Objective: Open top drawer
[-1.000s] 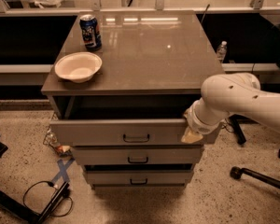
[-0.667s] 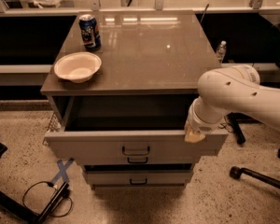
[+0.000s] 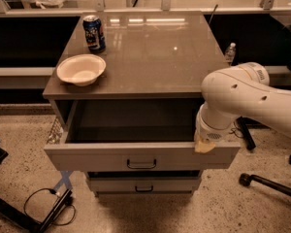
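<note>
1. Gripper [image 3: 205, 144] on the white arm [image 3: 247, 93] sits at the top edge of the front of the top drawer [image 3: 87, 157], near its right end. It is shut, but whether it is pinching that edge cannot be told.
2. Far left, a dark cable [image 3: 43, 200] loops across the speckled floor beside the bench [image 3: 155, 57].
3. A white bowl [image 3: 81, 69] rests near the bench's front left corner, with a blue can [image 3: 94, 33] upright just behind it.
4. The top drawer stands wide open beneath the bench top. Its grey tray lies in shadow, and a small black handle [image 3: 141, 164] sits at the centre of the front.
5. Below it, a narrower drawer [image 3: 169, 184] sits further back and carries a like black handle.
6. At right, a clear bottle [image 3: 230, 53] stands just past the bench's right edge, and a black chair leg [image 3: 262, 181] lies on the floor.
</note>
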`<state>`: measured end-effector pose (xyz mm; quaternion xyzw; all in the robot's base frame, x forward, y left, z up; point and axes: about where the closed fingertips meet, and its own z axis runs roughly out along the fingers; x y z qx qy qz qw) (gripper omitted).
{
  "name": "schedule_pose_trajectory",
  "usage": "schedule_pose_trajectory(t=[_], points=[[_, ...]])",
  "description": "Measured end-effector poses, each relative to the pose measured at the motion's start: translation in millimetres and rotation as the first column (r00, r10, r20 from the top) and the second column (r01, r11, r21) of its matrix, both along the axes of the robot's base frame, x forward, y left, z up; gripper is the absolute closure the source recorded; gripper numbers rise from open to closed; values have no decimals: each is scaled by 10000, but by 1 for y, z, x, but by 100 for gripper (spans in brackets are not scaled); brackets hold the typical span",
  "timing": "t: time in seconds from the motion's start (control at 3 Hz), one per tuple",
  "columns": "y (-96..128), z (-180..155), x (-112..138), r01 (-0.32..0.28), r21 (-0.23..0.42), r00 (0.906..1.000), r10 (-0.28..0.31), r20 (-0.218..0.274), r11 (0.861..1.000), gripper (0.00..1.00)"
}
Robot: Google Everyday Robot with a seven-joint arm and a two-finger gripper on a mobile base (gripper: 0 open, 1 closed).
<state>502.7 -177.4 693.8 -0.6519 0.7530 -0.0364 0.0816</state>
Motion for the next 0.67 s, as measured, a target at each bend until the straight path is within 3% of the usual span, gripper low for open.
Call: schedule_pose_trajectory(t=[0.33,0.67], points=[[-2,1,-31,452,57,9983,-450,-373,9990,100],[-2,4,-31,453,58,9983,-450,-373,9990,100]])
